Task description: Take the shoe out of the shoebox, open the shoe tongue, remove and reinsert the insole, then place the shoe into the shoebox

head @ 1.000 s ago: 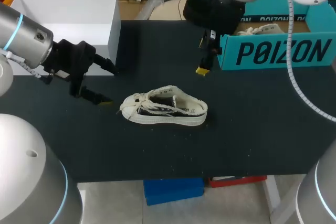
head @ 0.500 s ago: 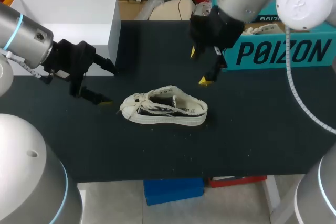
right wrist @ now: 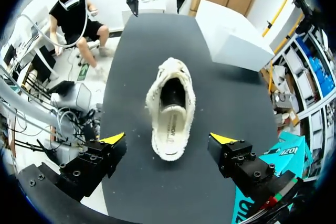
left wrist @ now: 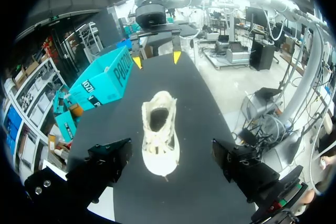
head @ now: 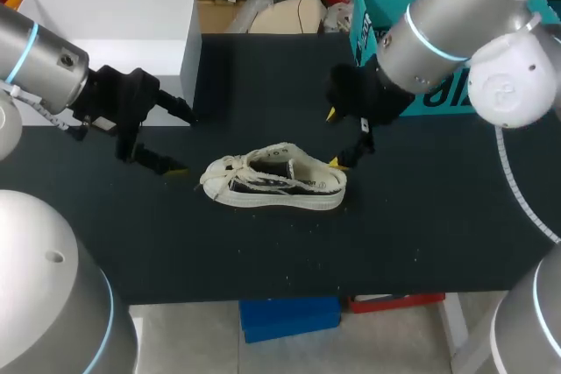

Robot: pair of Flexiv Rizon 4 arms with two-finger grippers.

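Note:
A cream canvas shoe [head: 273, 179] lies on its sole on the black table [head: 263, 251], toe toward my left arm. My left gripper [head: 184, 142] stands open just off the toe; in the left wrist view its dark fingers [left wrist: 107, 163] flank the shoe [left wrist: 160, 129]. At the heel end my right gripper [head: 333, 138] hangs open. In its own wrist view the yellow tips [right wrist: 116, 139] sit on either side of the heel [right wrist: 170, 145], apart from it. The teal shoebox [head: 372, 2] stands at the back right, mostly hidden by my right arm.
A white open box [head: 114, 28] stands at the back left, close behind my left gripper. The teal shoebox [left wrist: 105, 80] also shows beside the right gripper [left wrist: 156, 59] in the left wrist view. Bare black tabletop lies in front of the shoe.
My right arm has swung away from the shoebox and come down toward the shoe's heel, still open. The left arm and the shoe have not moved.

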